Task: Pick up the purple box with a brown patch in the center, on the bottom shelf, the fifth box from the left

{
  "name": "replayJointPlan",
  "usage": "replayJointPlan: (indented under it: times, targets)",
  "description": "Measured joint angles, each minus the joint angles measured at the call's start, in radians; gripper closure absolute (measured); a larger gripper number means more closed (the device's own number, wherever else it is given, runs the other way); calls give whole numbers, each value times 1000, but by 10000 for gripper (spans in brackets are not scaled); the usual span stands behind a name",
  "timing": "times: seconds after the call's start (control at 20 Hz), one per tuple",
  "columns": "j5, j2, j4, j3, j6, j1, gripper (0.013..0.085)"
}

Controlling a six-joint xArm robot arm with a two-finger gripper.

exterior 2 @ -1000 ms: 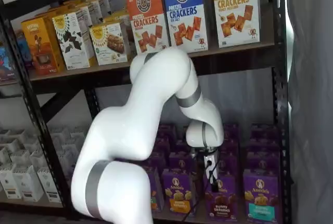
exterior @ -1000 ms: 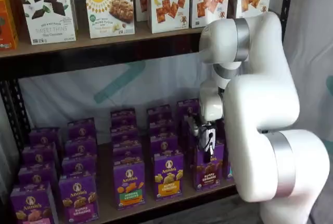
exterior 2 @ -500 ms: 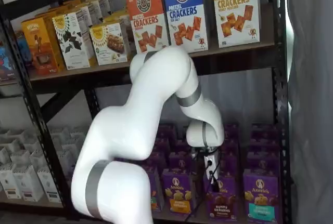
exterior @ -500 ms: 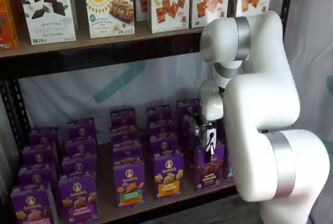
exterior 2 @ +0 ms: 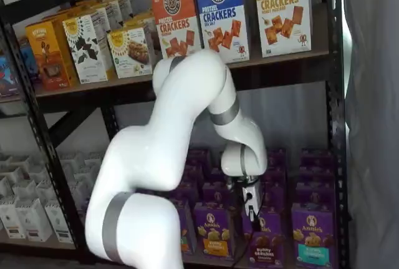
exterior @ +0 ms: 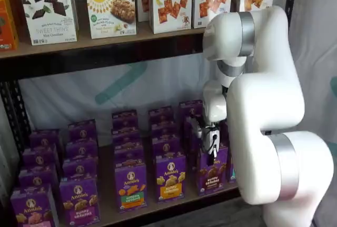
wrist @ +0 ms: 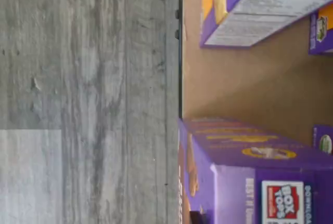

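The purple box [exterior: 212, 177] with dark brown cookies at its centre and a magenta band stands at the right of the front row on the bottom shelf [exterior: 107, 195]. It leans slightly in a shelf view [exterior 2: 268, 250]. My gripper [exterior: 211, 154] comes down onto its top edge, black fingers closed on the carton, and shows the same way in a shelf view [exterior 2: 251, 210]. The wrist view holds the box's top and side [wrist: 260, 156] close up, over the wooden board [wrist: 234, 83].
To the left of the held box stands a purple carton with a yellow-orange band [exterior: 170, 177]; a teal-banded one [exterior 2: 312, 244] stands to its right. More purple cartons fill the rows behind. Cracker boxes [exterior: 171, 0] line the upper board. A black rack post [exterior 2: 333, 125] is on the right.
The purple box has tipped a little and shifted slightly toward the shelf's front with the gripper. The arm's upper links have moved a touch.
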Motion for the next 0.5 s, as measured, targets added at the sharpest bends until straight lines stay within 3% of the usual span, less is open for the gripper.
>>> replayJointPlan:
  times: [0.5]
  targets:
    - [-30, -176, 48, 236, -38, 6, 690]
